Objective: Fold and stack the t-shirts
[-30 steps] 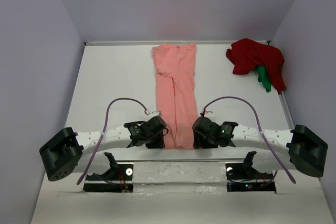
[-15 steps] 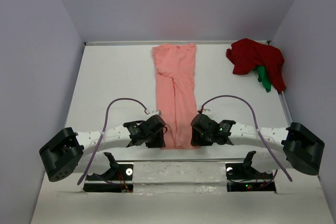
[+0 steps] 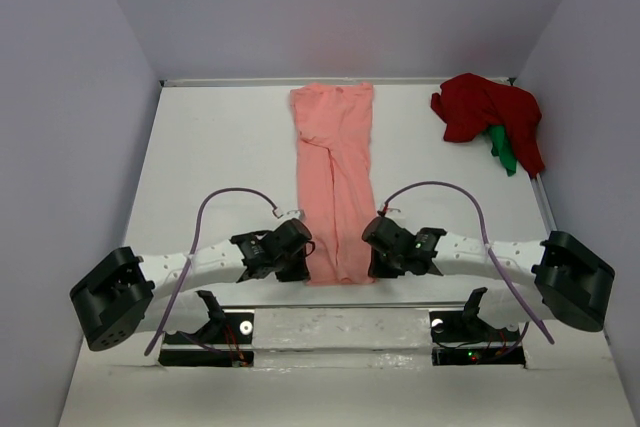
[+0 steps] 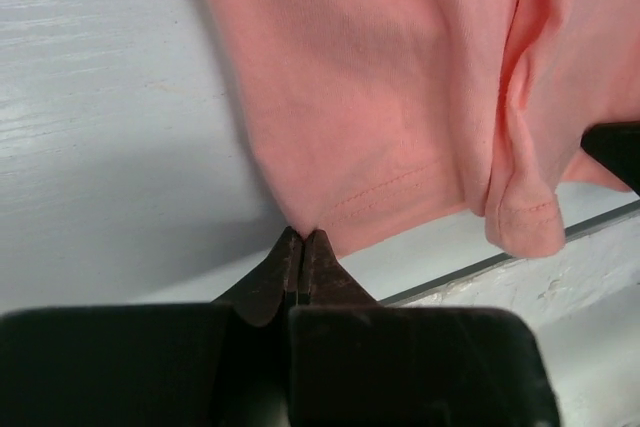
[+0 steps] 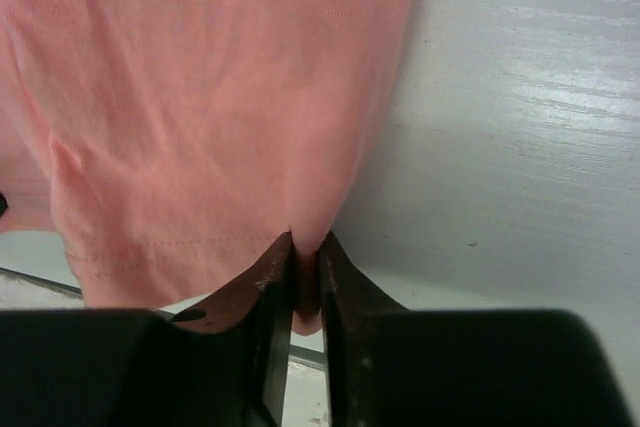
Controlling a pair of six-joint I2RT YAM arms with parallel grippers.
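Top view: the left arm (image 3: 215, 259) lies low along the near edge of the counter (image 3: 220, 147), its black head against the near left corner of the salmon-pink shirt (image 3: 335, 177). That shirt lies in a long narrow strip down the middle of the counter, from the back edge to the near edge. The right arm (image 3: 480, 252) mirrors the left, with its head at the near right corner of the strip. At the far right corner a dark red shirt (image 3: 480, 107) lies crumpled, a green shirt (image 3: 503, 152) showing from beneath it. This view hides both sets of jaws.

Left wrist view: the left jaws are closed tight. Their tips meet on the very edge of the stitched hem (image 4: 385, 187), where the cloth is drawn to a point. A folded layer ends just short of the counter's edge to the right.

Right wrist view: the right jaws are nearly together, with a tuck of pink cloth (image 5: 200, 97) gripped between them at the hem corner. Bare counter (image 5: 520, 97) fills the right side.
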